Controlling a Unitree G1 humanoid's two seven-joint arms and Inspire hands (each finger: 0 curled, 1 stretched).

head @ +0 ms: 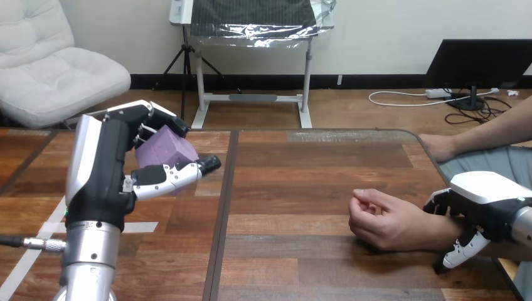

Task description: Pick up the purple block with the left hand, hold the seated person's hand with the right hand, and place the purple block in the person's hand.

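Observation:
The purple block [167, 148] is lifted above the table at the left, held in my left hand [106, 163], whose fingers and thumb curl round it. The person's hand [383, 216] rests on the table at the right as a loose fist, thumb side up. My right hand [480, 207] is at the person's wrist, its fingers curled over the top and its thumb below, closing round the wrist. The block and the person's hand are far apart, with the table's middle seam between them.
The wooden table [295, 182] has a dark seam running down its middle. The person's other hand [439, 145] lies at the table's far right edge. White tape marks the table's near left part.

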